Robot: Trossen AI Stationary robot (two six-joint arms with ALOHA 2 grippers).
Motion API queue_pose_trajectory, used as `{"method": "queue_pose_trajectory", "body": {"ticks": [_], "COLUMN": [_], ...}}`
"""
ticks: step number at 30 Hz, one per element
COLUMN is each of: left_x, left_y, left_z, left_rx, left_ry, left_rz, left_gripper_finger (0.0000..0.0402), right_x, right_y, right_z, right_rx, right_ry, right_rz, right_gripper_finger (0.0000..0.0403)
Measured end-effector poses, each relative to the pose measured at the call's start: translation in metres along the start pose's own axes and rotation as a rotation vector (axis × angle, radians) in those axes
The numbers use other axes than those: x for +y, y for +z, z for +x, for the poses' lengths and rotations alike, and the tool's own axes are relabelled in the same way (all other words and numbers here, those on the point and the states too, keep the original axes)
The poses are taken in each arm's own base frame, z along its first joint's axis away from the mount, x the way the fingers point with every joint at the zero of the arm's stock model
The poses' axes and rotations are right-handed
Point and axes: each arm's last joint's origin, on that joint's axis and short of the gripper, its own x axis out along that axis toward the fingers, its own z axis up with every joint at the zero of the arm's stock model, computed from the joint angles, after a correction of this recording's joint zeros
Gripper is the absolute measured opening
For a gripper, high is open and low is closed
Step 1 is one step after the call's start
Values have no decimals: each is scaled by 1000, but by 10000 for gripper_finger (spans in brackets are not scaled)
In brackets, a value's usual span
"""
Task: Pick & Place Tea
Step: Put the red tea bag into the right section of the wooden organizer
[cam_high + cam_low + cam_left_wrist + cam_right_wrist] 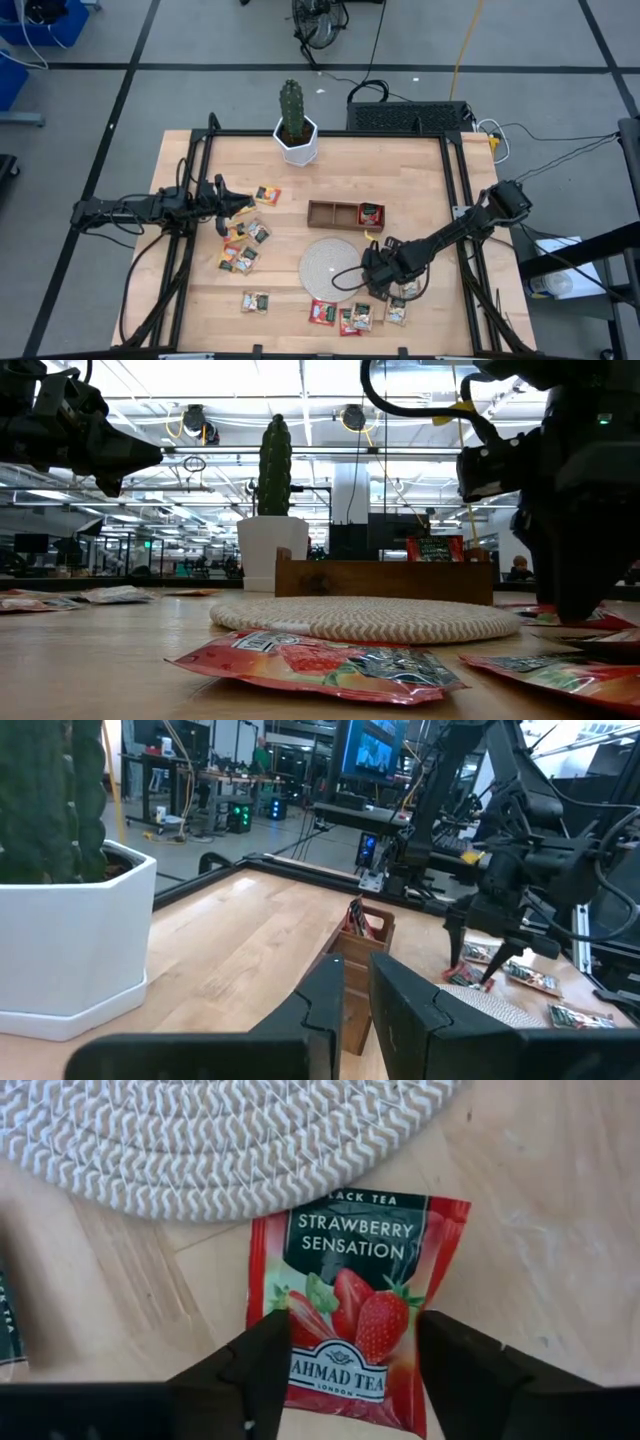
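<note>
1. The wooden surface (200,300) carries everything; a dark frame runs along its left, right and far edges.
2. The left arm waits above the left part of the surface. Its hand (243,203) has the fingers (410,1010) nearly together with only a thin gap, and nothing is between them.
3. The right arm reaches in from the right edge. Its hand (372,272) hangs low near the front edge, just beside the round mat, with the fingers (250,1360) spread apart on either side of a red strawberry tea bag (355,1315) that lies flat on the wood. The fingers are released, not pinching it.
4. A cactus in a white pot (296,140) stands at the middle of the far edge.
5. The round woven mat (330,262) lies in the front half, midway across.
6. The brown wooden tray (335,213) sits just behind the mat; its right compartment holds one red tea bag (371,212).
7. More tea bags (245,245) lie scattered near the left side, and several lie by the front edge (322,314).
</note>
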Motion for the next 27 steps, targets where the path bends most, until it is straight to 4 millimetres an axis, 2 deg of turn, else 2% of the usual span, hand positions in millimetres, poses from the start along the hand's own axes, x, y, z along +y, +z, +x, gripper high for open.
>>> {"method": "queue_pose_trajectory", "body": {"ticks": [5, 12, 17, 22, 27], "left_x": [0, 0, 0, 0, 0], "left_y": [0, 0, 0, 0, 0], "left_z": [0, 0, 0, 0, 0], "left_rx": [0, 0, -1, -1, -1], "left_ry": [0, -1, 0, 0, 0], "left_rz": [0, 0, 0, 0, 0], "left_gripper_finger": [51, 51, 51, 51, 51], "right_x": [0, -1, -7, -6, -3], "right_y": [0, 0, -11, -16, -18], "right_z": [-3, -17, -43, -79, -86], "right_rx": [3, -20, -105, -472, -892], "right_ry": [15, 65, 30, -35, -179], "right_rz": [-4, -48, -33, 17, 73], "right_gripper_finger": [132, 18, 7, 4, 3]}}
